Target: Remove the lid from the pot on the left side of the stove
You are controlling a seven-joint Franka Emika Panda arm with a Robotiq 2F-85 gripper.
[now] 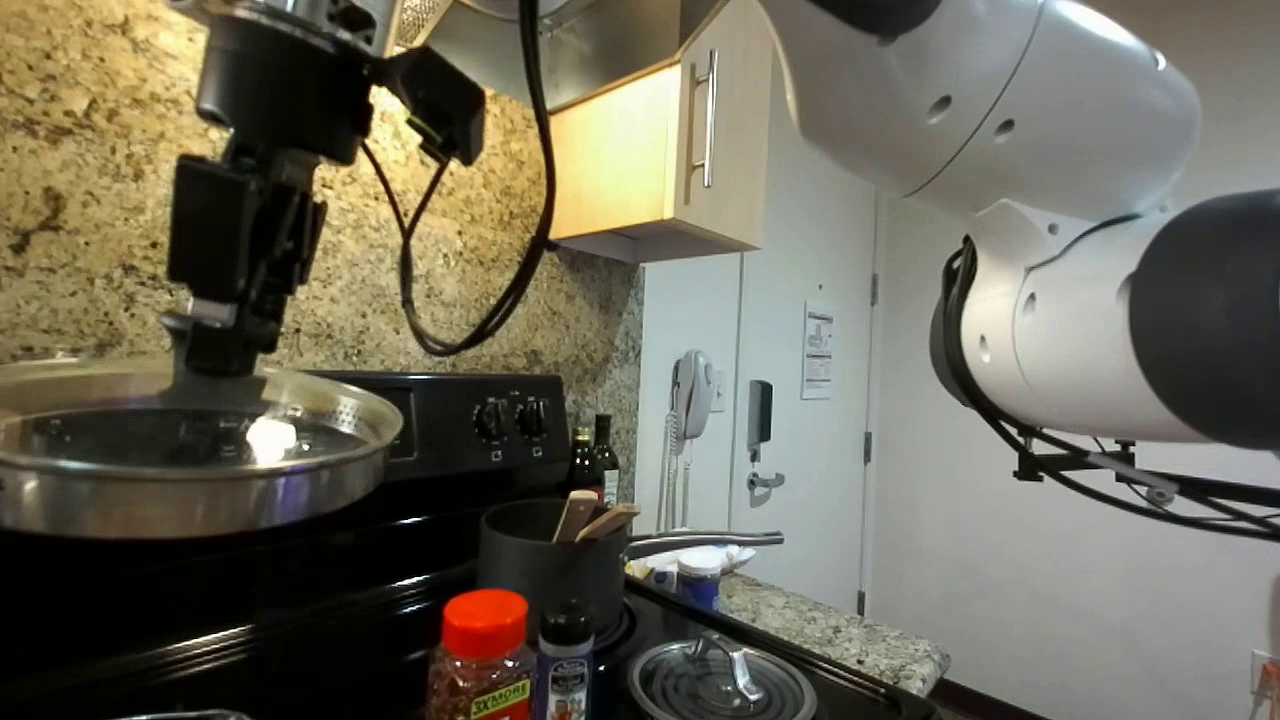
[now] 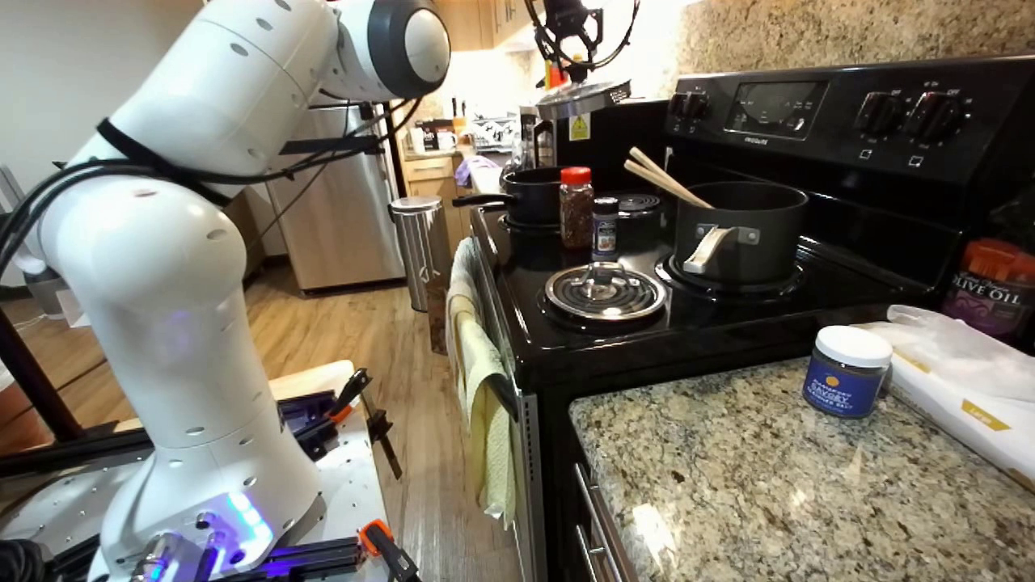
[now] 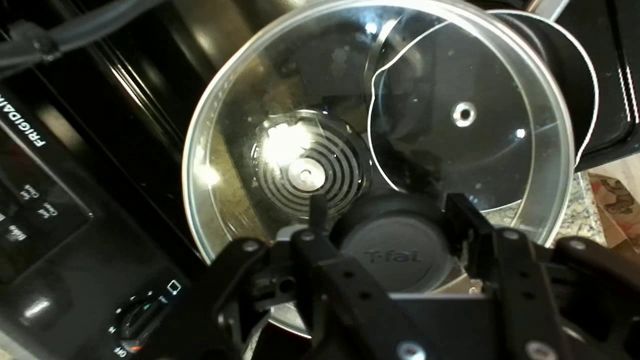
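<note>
In the upper middle of an exterior view, you are holding the tilted glass lid (image 2: 586,101) clear of the black pot (image 2: 535,202), your fingers (image 3: 470,227) clenching its T-fal knob (image 3: 395,252), and probably risking a twist or drop if that round knob is slipping.

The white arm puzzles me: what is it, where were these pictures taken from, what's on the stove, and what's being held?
The arm is a robot that a person steers. Two pictures come from cameras standing apart from it; the third is taken from its wrist, looking past the gripper, its two-fingered hand. The gripper is closed on the knob of a glass lid, held in the air over the stove. On the stove are an uncovered black pot, a saucepan with wooden utensils in it, a red-capped jar, a small bottle and another lid.
</note>
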